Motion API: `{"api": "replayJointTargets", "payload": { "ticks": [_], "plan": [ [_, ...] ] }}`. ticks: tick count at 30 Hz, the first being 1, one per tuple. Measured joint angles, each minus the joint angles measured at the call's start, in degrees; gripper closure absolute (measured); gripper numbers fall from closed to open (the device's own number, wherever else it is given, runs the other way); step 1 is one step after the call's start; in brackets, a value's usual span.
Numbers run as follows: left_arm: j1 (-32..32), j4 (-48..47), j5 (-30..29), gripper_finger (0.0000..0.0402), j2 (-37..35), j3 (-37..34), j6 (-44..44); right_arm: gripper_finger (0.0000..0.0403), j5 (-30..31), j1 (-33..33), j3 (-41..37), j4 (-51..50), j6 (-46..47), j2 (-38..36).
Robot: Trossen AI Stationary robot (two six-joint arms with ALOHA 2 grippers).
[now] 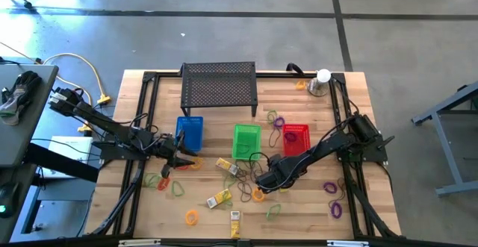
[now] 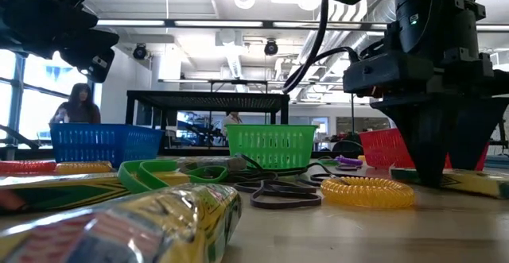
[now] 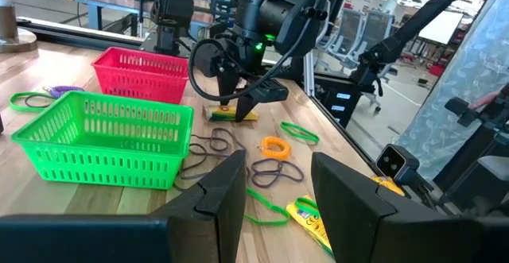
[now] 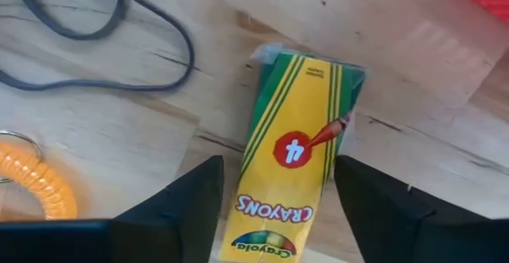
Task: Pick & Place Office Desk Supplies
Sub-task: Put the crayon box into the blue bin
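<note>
My right gripper [image 4: 274,215] points down over a yellow crayon box [image 4: 294,160] that lies flat on the wooden table [image 1: 299,217], near the red basket [image 1: 296,139]. Its fingers stand open, one on each long side of the box. An orange coil loop [image 4: 32,183] and dark loops [image 3: 270,170] lie beside it. My left gripper [image 3: 278,191] waits level and open by the blue basket [image 1: 190,133], with nothing between its fingers. More crayon boxes [image 1: 218,199] and green [image 1: 157,180], purple [image 1: 334,208] and orange [image 1: 192,217] loops lie scattered on the table. My right gripper comes from above, its fingers [image 4: 191,207] across the crayon box near its near end, close beside the two long sides [image 4: 242,175]. I cannot tell whether they touch the box. The box lies flat on the table.
The green basket [image 1: 246,141] stands between the blue and red ones. A black mesh rack [image 1: 219,86] is at the far middle, and a silver cup with a white ball [image 1: 321,83] at the far right. A person sits in the room beyond.
</note>
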Motion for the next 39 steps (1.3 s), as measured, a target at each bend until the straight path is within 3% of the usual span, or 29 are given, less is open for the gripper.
{"api": "replayJointTargets", "payload": {
  "ticks": [11,20,28,33,39],
  "plan": [
    [0.01,0.00,0.03,0.0262,0.00,0.00,0.00,0.0266,-0.09,0.01,0.00,0.16,-2.89,-0.02],
    [0.00,0.30,0.03,0.0262,0.02,0.00,-1.08,0.0272,-4.73,0.17,-0.07,2.34,-9.16,-1.41],
    [0.00,5.38,-1.71,0.0262,0.01,0.00,13.02,0.0271,-4.06,0.11,-0.04,17.26,-17.26,-6.38],
    [0.01,10.74,-2.22,0.0262,0.00,0.00,16.03,0.0271,-1.78,-1.43,-0.02,26.35,-24.89,-7.56],
    [-1.60,11.58,-2.36,0.0261,1.15,0.03,34.80,0.0270,-2.51,-5.26,-0.04,28.43,-34.32,-8.15]
  ]
}}
